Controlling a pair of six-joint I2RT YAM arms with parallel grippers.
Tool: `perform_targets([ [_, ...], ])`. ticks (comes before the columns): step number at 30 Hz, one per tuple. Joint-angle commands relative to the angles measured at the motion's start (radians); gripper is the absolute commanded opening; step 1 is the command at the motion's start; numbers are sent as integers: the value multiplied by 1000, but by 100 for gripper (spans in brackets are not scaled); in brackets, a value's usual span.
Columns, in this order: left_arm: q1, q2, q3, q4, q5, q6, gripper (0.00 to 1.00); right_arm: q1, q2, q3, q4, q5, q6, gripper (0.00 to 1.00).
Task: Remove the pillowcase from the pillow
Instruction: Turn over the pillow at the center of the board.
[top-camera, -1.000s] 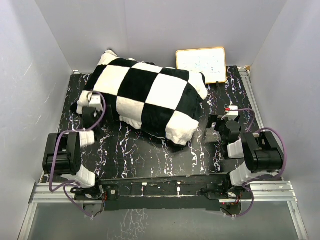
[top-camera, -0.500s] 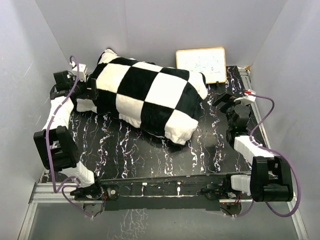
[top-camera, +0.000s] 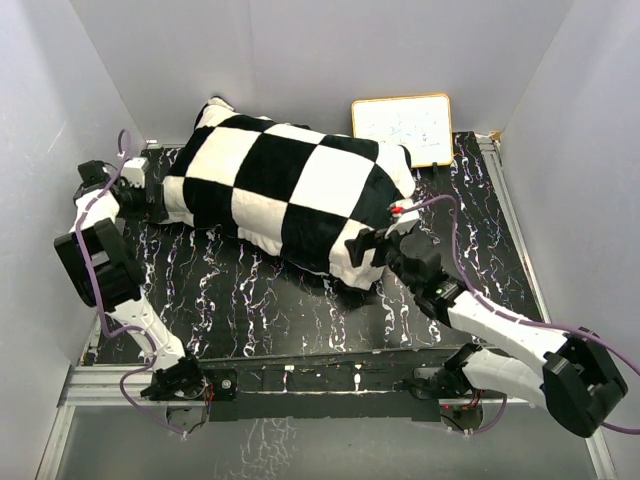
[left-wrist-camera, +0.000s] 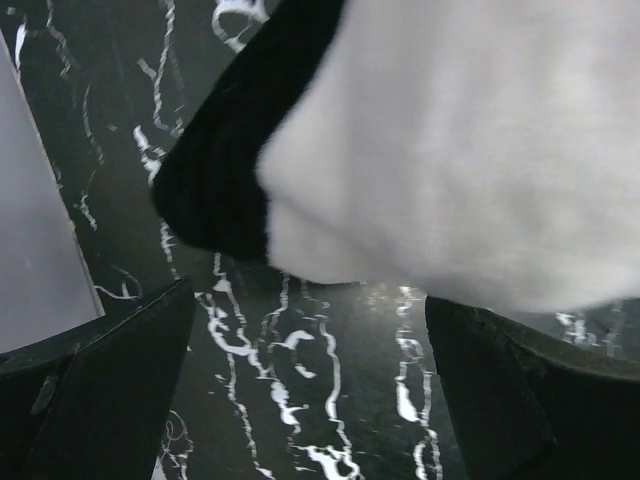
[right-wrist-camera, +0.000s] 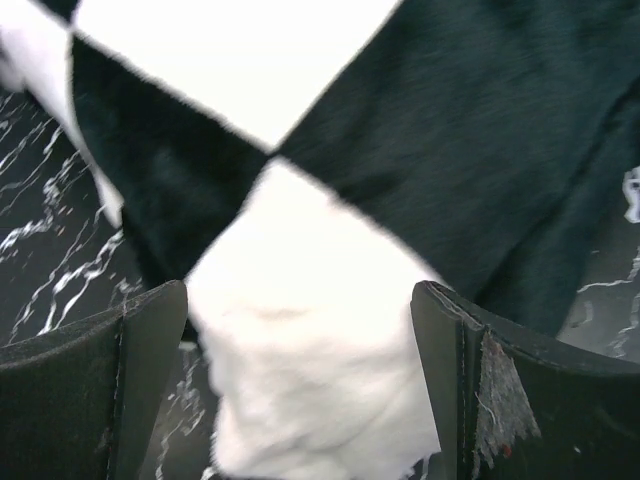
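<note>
Jaws on both arms stood wide apart, clamped on nothing.

1. The pillowcase (top-camera: 290, 195), in black and cream checkerboard plush, lay across the black marbled tabletop (top-camera: 250, 310) from the 10 o'clock area toward centre. The pillow filled it. The pillow's own surface could not be told apart from the cream squares.
2. The left arm (top-camera: 100, 260) reached along the 9 o'clock edge, with the left jaws at the pillowcase's 9 o'clock end. In the left wrist view, a cream patch with a black edge (left-wrist-camera: 470, 150) hung ahead of the two fingers, apart from them.
3. The right arm (top-camera: 500, 330) stretched in from 5 o'clock, with the right jaws at the pillowcase's 5 o'clock corner. In the right wrist view, a cream square (right-wrist-camera: 300, 300) sat between the fingers. Contact could not be told.
4. A small whiteboard (top-camera: 402, 128) leaned against the back wall at 1 o'clock, just beside the pillowcase.
</note>
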Motion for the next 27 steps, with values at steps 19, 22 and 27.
perform_targets([
  [19, -95, 228, 123, 45, 63, 77, 92, 245, 311, 65, -170, 284, 63, 90],
  [22, -111, 229, 111, 11, 92, 102, 78, 245, 363, 77, -146, 307, 66, 78],
  [27, -114, 199, 83, -69, 129, 147, 39, 243, 376, 106, -143, 340, 66, 34],
])
